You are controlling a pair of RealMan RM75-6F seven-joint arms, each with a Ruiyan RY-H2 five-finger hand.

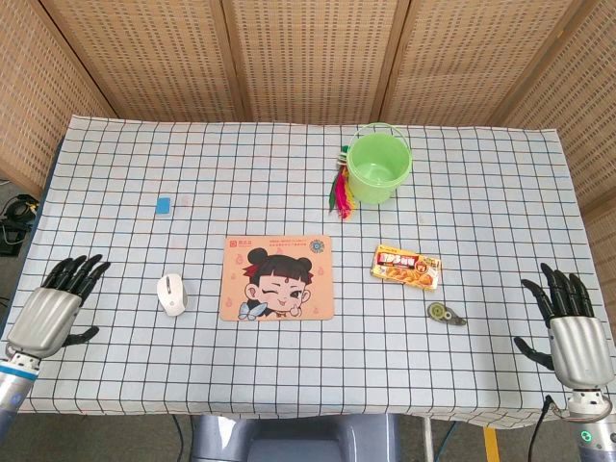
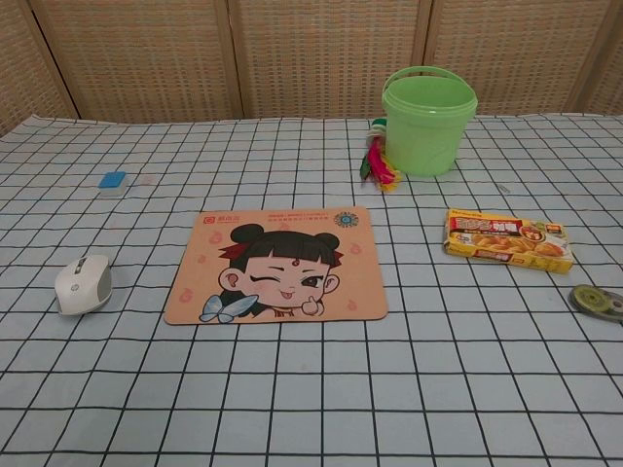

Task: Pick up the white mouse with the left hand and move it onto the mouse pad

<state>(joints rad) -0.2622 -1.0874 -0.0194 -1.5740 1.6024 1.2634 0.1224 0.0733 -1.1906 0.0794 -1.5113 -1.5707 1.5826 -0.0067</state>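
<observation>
The white mouse [image 1: 172,294] [image 2: 83,283] lies on the checked cloth just left of the orange cartoon mouse pad [image 1: 277,277] [image 2: 277,264], apart from it. My left hand [image 1: 53,306] hovers over the table's left part, left of the mouse, fingers spread and holding nothing. At the front right corner my right hand [image 1: 570,327] is also spread and holds nothing. Neither hand shows in the chest view.
A green bucket [image 1: 377,164] stands at the back centre-right with a coloured feather toy [image 1: 342,193] beside it. A snack box [image 1: 406,267] and a small tape roll [image 1: 443,314] lie right of the pad. A small blue item [image 1: 163,204] lies back left.
</observation>
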